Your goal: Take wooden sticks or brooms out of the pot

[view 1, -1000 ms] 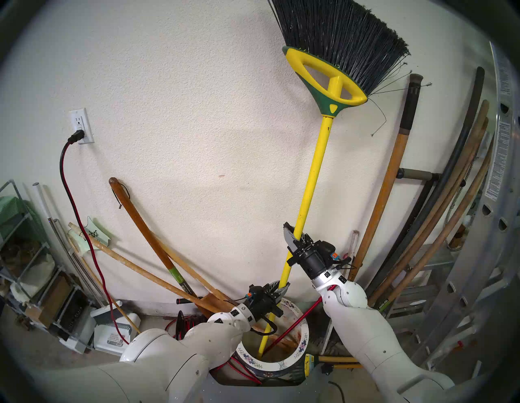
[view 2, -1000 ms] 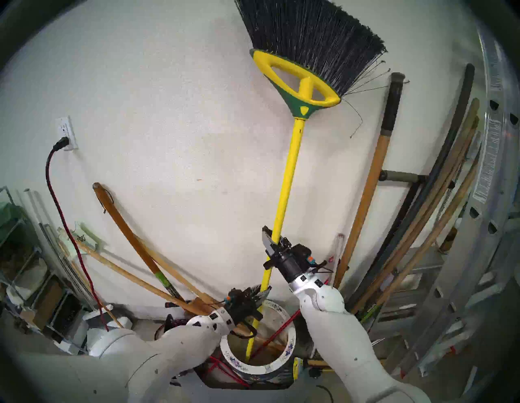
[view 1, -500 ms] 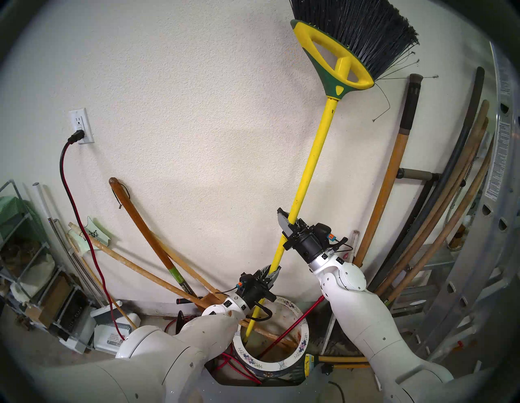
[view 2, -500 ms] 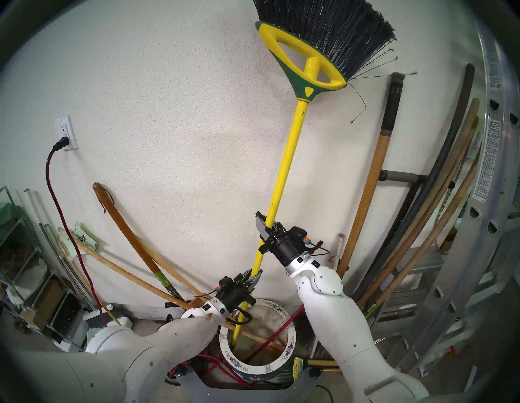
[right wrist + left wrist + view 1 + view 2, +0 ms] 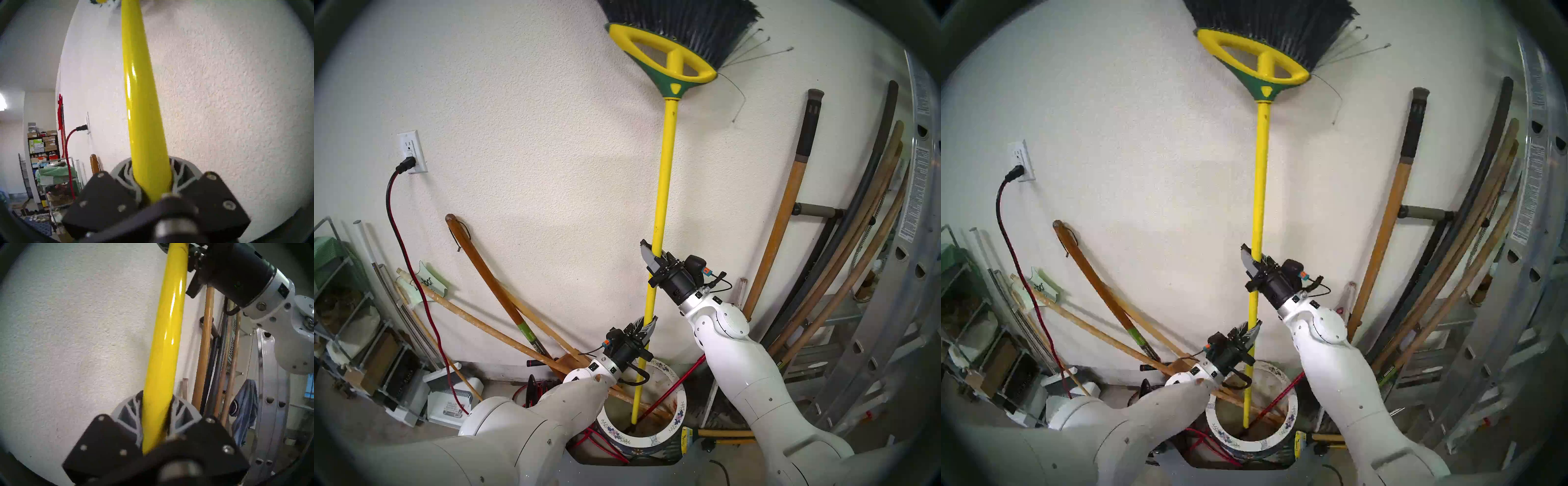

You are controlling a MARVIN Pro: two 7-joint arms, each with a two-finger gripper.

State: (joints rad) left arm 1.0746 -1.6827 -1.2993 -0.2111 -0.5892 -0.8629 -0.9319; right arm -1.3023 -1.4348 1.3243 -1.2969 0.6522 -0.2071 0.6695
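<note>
The broom [image 5: 665, 169] has a thin yellow pole, a yellow-and-green head and black bristles, and stands almost upright against the wall. Its lower end is inside the mouth of the floral-rimmed pot [image 5: 639, 444]. My left gripper [image 5: 648, 322] is shut on the pole just above the pot. My right gripper [image 5: 656, 253] is shut on the pole higher up. The same shows in the other head view: broom [image 5: 1260, 169], left gripper [image 5: 1252, 327], right gripper [image 5: 1255, 254], pot [image 5: 1246, 444]. Each wrist view shows the pole [image 5: 166, 344] [image 5: 141, 101] clamped between the fingers.
A thin red rod [image 5: 667, 390] and a wooden stick lie across the pot. Brown wooden handles [image 5: 490, 281] lean on the wall to the left, more handles [image 5: 782, 220] and an aluminium ladder [image 5: 890, 305] to the right. A red-black cord reel [image 5: 538, 390] sits left of the pot.
The broom has swung from leaning right to almost upright, its head moving left and up. Both grippers have risen slightly, still shut on the pole.
</note>
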